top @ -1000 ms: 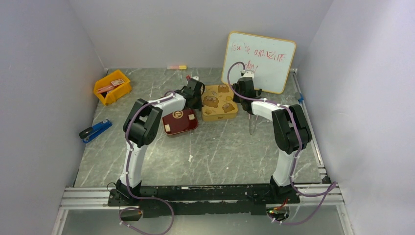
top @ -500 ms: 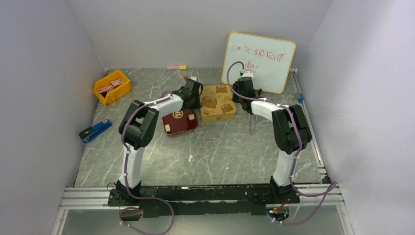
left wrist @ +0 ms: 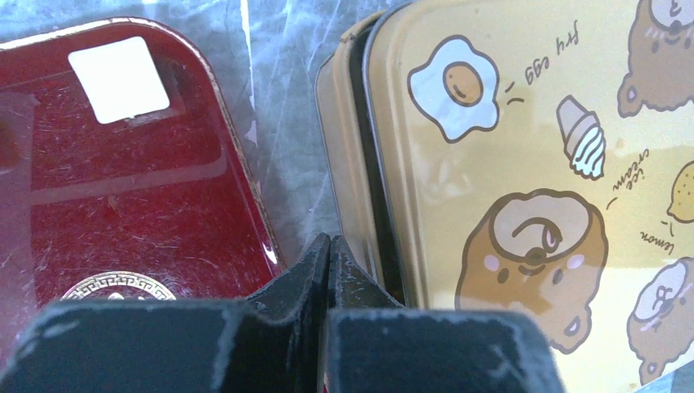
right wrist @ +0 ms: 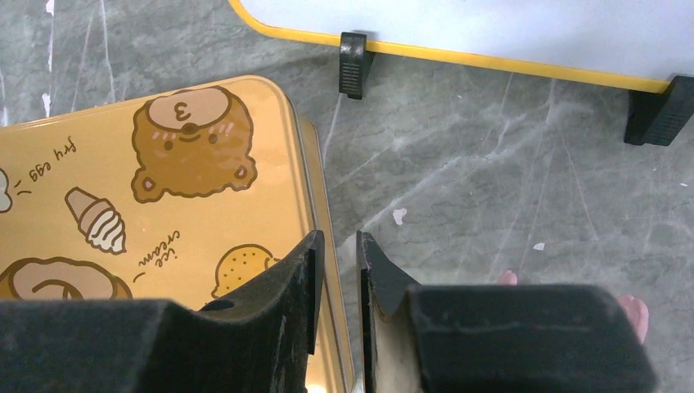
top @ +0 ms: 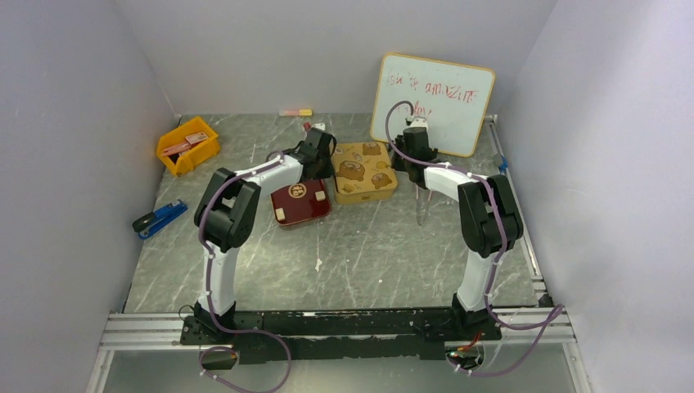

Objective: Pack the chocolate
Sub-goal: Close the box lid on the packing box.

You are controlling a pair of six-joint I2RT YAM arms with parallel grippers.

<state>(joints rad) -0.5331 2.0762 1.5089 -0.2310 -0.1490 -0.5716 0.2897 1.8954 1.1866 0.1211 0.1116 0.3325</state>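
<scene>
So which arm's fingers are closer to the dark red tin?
Left. The left fingers sit in the gap beside the red tin; the right fingers are at the gold tin's right edge.

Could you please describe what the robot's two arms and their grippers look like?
Both the left arm and right arm have white tubular links, bulky black joint housings and purple cables tied along them. The left gripper and right gripper have matte black, scuffed, wedge-shaped fingers.

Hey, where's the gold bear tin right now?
In the top view, the gold bear tin lies mid-scene between the left hand and right hand, just right of the dark red tin, near the whiteboard.
</scene>
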